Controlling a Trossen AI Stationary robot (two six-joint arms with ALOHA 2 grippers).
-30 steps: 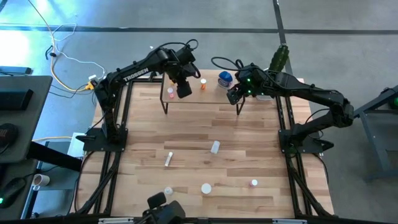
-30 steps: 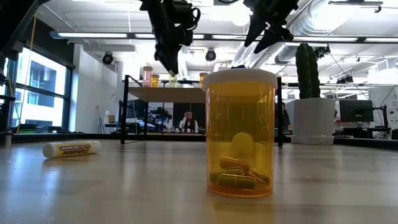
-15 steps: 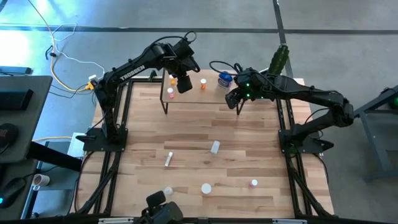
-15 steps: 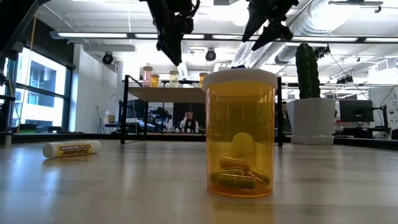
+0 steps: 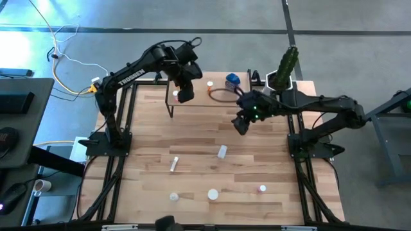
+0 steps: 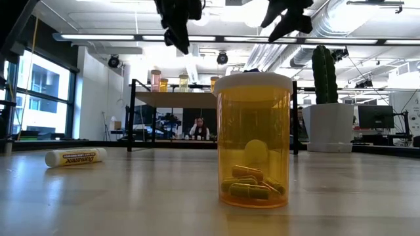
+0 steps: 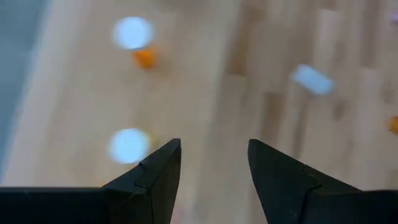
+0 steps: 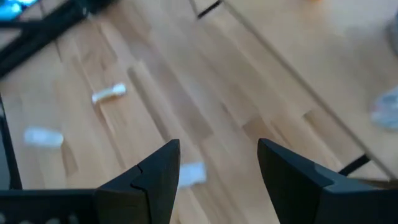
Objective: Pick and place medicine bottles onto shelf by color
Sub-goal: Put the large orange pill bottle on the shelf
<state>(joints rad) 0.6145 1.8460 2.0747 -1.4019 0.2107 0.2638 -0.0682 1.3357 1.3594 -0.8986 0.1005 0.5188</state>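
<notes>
Nearest the low camera stands an orange bottle (image 6: pixel 253 141) with capsules in it, and a white tube (image 6: pixel 75 157) lies off to its side. More bottles (image 5: pixel 212 193) wait loose on the table's near half, not yet sorted. Mid-table, the right gripper (image 5: pixel 241 124) has swung off the shelf (image 5: pixel 218 97) and now hangs over bare wood, fingers spread and empty, probably heading for a loose bottle. Farther back, the left gripper (image 5: pixel 184 94) has lifted from the shelf's left end, fingers apart and empty; several bottles (image 6: pixel 156 80) stand in a row on the shelf.
</notes>
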